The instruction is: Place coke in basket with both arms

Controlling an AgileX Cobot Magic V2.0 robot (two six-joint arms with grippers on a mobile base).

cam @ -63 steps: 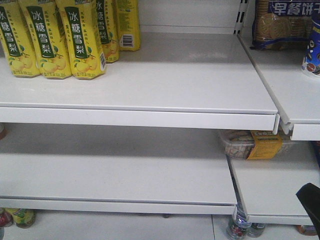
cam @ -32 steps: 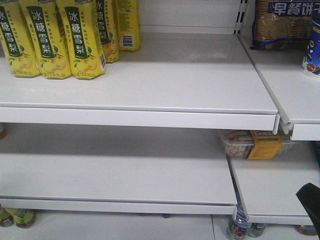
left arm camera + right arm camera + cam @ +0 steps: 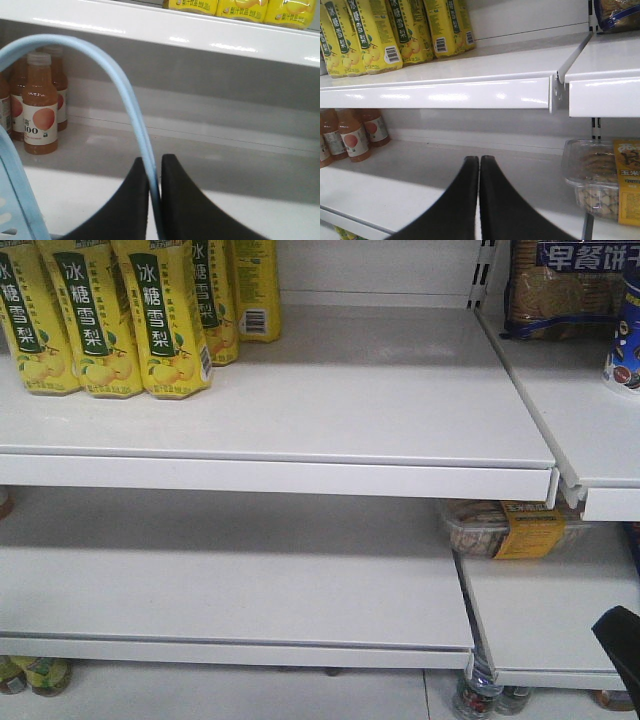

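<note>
1. My left gripper (image 3: 154, 200) is pinched narrow on the thin light-blue handle (image 3: 131, 100) of the basket (image 3: 15, 200); the hoop rises from between the jaws and arches up and over to the left.
2. Low to the left of that gripper I see a slotted light-blue wall of the basket at the frame edge.
3. Ahead of the left gripper lies a white shelf (image 3: 210, 165), with orange drink bottles (image 3: 40, 112) standing at the far left of it, well apart from the jaws.
4. Above that, an upper shelf edge (image 3: 200, 32) carries yellow packs (image 3: 240, 6) along the top of the view.
5. My right gripper (image 3: 479, 200) has its jaws pressed together with nothing between them.
6. Beyond it sits a bare white middle shelf (image 3: 430, 175); orange bottles (image 3: 354, 140) stand far to its left, and a clear tub of snacks (image 3: 600, 185) with a yellow label rests to its right.
7. Above the right gripper, yellow pear-drink cartons (image 3: 395, 30) line the left part of the top shelf (image 3: 470, 92).
8. The front view shows the same white shelving (image 3: 300, 410), the cartons (image 3: 160, 320) at upper left, a biscuit bag (image 3: 560, 285) at upper right, and bottle tops (image 3: 478, 695) on the lowest level.
9. A black gripper tip (image 3: 620, 640) pokes in at the lower right edge of that view.
10. I cannot find the coke in any view.
</note>
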